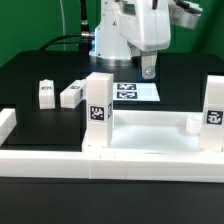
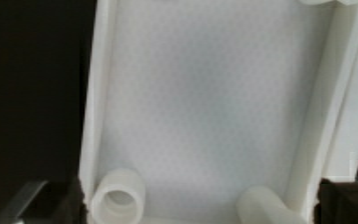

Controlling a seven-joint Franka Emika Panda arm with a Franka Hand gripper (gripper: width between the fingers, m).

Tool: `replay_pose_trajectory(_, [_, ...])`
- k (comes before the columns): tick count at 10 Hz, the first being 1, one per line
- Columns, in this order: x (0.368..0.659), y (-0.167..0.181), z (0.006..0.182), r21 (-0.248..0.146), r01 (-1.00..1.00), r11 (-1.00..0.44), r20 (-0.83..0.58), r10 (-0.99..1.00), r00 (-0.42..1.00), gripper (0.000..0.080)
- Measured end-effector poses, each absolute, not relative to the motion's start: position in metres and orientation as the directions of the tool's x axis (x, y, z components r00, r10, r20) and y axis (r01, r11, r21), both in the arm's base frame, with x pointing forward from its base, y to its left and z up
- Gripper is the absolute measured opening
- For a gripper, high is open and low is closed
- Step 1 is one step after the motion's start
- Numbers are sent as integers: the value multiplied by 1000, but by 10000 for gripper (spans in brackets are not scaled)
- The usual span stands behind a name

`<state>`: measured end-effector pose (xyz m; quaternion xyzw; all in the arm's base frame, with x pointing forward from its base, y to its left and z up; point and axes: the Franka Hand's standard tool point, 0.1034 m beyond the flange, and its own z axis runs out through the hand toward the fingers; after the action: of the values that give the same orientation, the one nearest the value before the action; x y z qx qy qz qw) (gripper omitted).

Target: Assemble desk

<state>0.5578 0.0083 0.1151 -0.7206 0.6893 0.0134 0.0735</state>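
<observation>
The white desk top lies as a shallow tray against the front rail. Two white tagged legs stand upright in it, one at the exterior view's left and one at its right. A short round socket shows near the right leg. Two loose tagged legs lie on the black table further left. My gripper hangs above and behind the tray, open and empty. In the wrist view the tray's inside fills the picture with two round sockets. My gripper has dark fingers at either side.
The long white border rail runs along the front and turns up at the exterior view's left. The marker board lies flat behind the tray, below the robot's base. Black cables trail at the back left.
</observation>
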Motion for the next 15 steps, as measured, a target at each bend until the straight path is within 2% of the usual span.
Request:
replay_pose_trajectory(2, [540,8,91,-42,-998,-38,-115,-992,43,649])
replay_pose_trajectory(6, [523,2,46,7,-1000,-14,-98,-995,13,649])
replay_pose_trajectory(8, [526,3,49,-1,-1000,-17,-99,-995,17,649])
replay_pose_trajectory(9, [524,3,45,7,-1000,-16,-97,-995,16,649])
replay_pose_trajectory(11, [515,5,17,50,-998,-24,-83,-996,20,649])
replay_pose_trajectory(12, [513,6,10,61,-998,-29,-80,-996,24,649])
replay_pose_trajectory(15, [512,5,7,65,-997,-34,-79,-996,29,649])
